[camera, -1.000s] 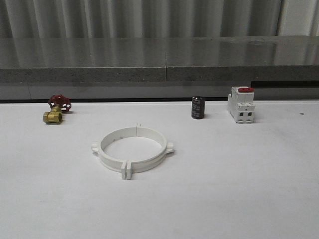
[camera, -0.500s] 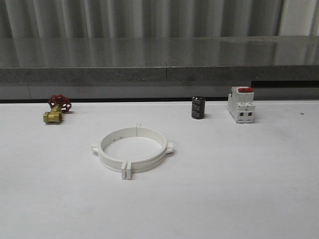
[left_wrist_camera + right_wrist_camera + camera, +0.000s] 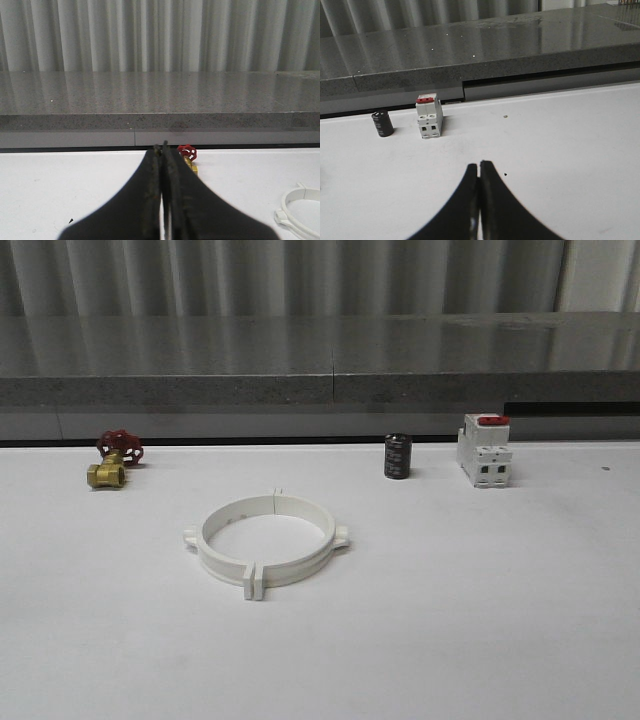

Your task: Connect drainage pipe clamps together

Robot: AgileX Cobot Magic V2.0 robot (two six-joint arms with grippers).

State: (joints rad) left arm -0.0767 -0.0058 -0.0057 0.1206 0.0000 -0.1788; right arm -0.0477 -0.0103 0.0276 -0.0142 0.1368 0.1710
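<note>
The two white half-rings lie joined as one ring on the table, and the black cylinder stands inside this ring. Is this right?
Not quite. In the front view the black cylinder stands outside the ring of drainage pipe clamps, farther back, beside the white block with a red top. The rest holds.

A: What's cut off in left wrist?
B: The drainage pipe clamps [image 3: 299,212]. Only one arc with a flange shows, the rest runs past the frame edge. The left gripper [image 3: 163,150] fingers are blurred near the camera and hide part of the brass valve [image 3: 189,158].
A: Right wrist?
B: The white block [image 3: 430,116] markings are too small to read. Right gripper [image 3: 479,164] finger bases run out of frame.
</note>
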